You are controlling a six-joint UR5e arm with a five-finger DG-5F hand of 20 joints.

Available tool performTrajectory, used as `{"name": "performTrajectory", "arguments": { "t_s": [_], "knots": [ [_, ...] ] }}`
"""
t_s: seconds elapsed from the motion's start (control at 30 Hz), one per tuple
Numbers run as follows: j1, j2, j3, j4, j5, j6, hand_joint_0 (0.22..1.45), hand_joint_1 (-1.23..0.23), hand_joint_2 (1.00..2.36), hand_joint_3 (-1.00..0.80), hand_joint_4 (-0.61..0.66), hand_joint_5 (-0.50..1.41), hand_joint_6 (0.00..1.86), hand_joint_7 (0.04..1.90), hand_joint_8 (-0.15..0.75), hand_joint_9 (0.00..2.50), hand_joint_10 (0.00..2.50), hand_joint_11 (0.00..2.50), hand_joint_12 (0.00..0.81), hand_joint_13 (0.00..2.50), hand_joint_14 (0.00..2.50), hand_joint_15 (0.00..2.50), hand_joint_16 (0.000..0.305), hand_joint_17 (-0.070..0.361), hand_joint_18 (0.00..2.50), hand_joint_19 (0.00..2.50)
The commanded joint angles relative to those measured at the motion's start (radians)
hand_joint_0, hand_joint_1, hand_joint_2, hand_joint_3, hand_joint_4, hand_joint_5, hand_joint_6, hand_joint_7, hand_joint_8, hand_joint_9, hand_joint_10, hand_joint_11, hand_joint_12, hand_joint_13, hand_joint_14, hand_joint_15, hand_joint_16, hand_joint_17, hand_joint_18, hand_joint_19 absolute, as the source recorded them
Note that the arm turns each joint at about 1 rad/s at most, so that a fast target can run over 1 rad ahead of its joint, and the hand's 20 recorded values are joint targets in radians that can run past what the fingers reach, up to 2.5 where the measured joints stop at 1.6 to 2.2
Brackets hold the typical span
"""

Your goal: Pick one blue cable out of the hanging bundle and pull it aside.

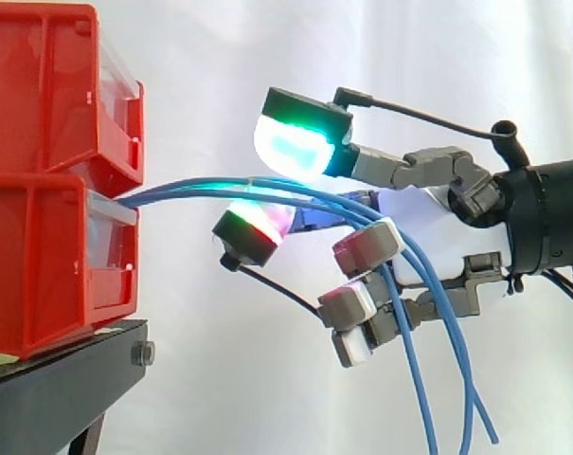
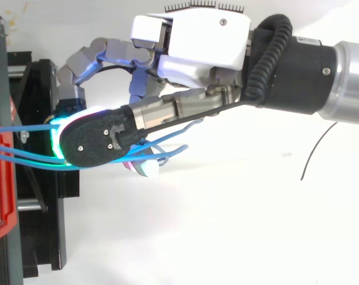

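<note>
Bins: an upper red bin is stacked on a lower red bin. Both are carried on the black stand, at the left of the side view.

Backdrop: a white curtain is hung behind everything.

Blue cables: the blue cables are seen leaving the front of the stack at the seam between the bins. They are carried out past the stand's front edge, roughly level, and into the hand. Beyond the hand they are let down toward the bottom of the side view, where the strands hang apart from one another.

Hand: the hand is brought in from the right and held clear of the stand's front edge, well above its top.

Fingers: a finger with a green and cyan pad is stretched just above the bundle. A red and magenta pad is set just below it, so the cables are bracketed between pads held slightly apart. The other fingers are curled round the cables close to the palm.

Single strand: whether one cable is parted from the rest inside the hand cannot be told.

Top view: a black-backed finger is laid across the cables.
</note>
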Motion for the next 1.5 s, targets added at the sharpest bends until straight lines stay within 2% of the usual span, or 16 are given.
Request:
{"name": "performTrajectory", "arguments": {
  "t_s": [0.0,0.07,0.17,0.4,0.5,0.6,0.7,0.8,0.87,0.97,1.07,1.27,1.4,1.43,1.47],
  "knots": [
    [0.0,0.0,0.0,0.0,0.0,0.0,0.53,-0.56,1.0,-0.5,-0.08,-0.11,0.89,0.95,0.306,1.58,0.02,0.82,0.331,1.23,0.02,0.86,0.038,0.085,0.92,0.73],
    [0.0,0.0,0.0,0.0,0.0,0.0,0.56,-0.62,1.01,-0.38,-0.08,-0.11,0.88,0.99,0.301,1.57,0.02,0.83,0.324,1.22,0.03,0.87,0.036,0.082,0.9,0.74],
    [0.0,0.0,0.0,0.0,0.0,0.0,0.57,-0.69,1.01,-0.26,-0.08,-0.1,0.88,1.03,0.326,1.61,0.02,0.81,0.355,1.25,0.03,0.84,0.043,0.096,0.96,0.7],
    [-0.002,0.0,0.0,0.0,0.0,-0.002,0.57,-0.79,1.02,-0.08,-0.06,-0.1,0.91,1.11,0.327,1.59,0.02,0.84,0.351,1.24,0.03,0.85,0.043,0.097,0.97,0.7],
    [0.0,0.0,0.0,0.0,0.0,-0.002,0.58,-0.81,1.02,-0.05,-0.07,-0.11,0.92,1.06,0.326,1.56,0.02,0.86,0.347,1.23,0.03,0.85,0.042,0.094,0.96,0.7],
    [-0.002,0.0,0.0,0.002,0.0,-0.005,0.59,-0.81,1.02,-0.08,-0.04,-0.12,0.93,1.01,0.331,1.54,0.02,0.85,0.35,1.22,0.03,0.86,0.042,0.094,0.95,0.7],
    [-0.002,0.0,0.0,0.0,0.0,-0.005,0.52,-0.72,1.01,-0.42,-0.03,-0.12,0.93,1.0,0.315,1.5,0.02,0.85,0.339,1.17,0.03,0.87,0.04,0.089,0.89,0.74],
    [-0.002,0.003,0.0,-0.003,0.0,-0.005,0.5,-0.61,1.0,-0.5,-0.01,-0.11,0.91,1.01,0.33,1.53,0.02,0.84,0.354,1.17,0.03,0.86,0.043,0.096,0.89,0.73],
    [-0.003,0.005,0.0,-0.003,0.0,-0.006,0.5,-0.55,1.0,-0.5,-0.01,-0.11,0.91,1.0,0.336,1.54,0.02,0.84,0.353,1.17,0.03,0.85,0.043,0.097,0.89,0.73],
    [-0.002,0.009,0.0,-0.003,0.0,-0.008,0.54,-0.54,1.0,-0.44,-0.01,-0.11,0.9,1.02,0.324,1.54,0.02,0.86,0.343,1.16,0.03,0.86,0.041,0.092,0.87,0.75],
    [-0.003,0.011,0.0,-0.003,0.0,-0.015,0.57,-0.62,1.01,-0.28,-0.02,-0.1,0.9,1.05,0.344,1.56,0.02,0.84,0.36,1.19,0.03,0.84,0.044,0.1,0.9,0.73],
    [-0.002,0.011,0.0,-0.003,0.0,-0.023,0.57,-0.76,1.02,-0.08,-0.01,-0.1,0.92,1.07,0.363,1.52,0.02,0.85,0.383,1.19,0.03,0.84,0.049,0.111,0.95,0.72],
    [-0.003,0.011,0.0,-0.003,0.0,-0.023,0.59,-0.8,1.02,-0.05,0.0,-0.12,0.93,1.03,0.35,1.46,0.02,0.86,0.37,1.15,0.03,0.85,0.047,0.106,0.92,0.74],
    [-0.003,0.011,0.0,-0.003,0.0,-0.023,0.6,-0.8,1.02,-0.07,0.01,-0.12,0.94,1.0,0.345,1.42,0.02,0.87,0.365,1.13,0.03,0.85,0.046,0.104,0.91,0.73],
    [-0.002,0.011,0.0,-0.003,0.0,-0.023,0.59,-0.8,1.02,-0.2,0.02,-0.13,0.94,1.01,0.317,1.39,0.02,0.88,0.334,1.09,0.03,0.87,0.041,0.092,0.85,0.76]
  ]
}}
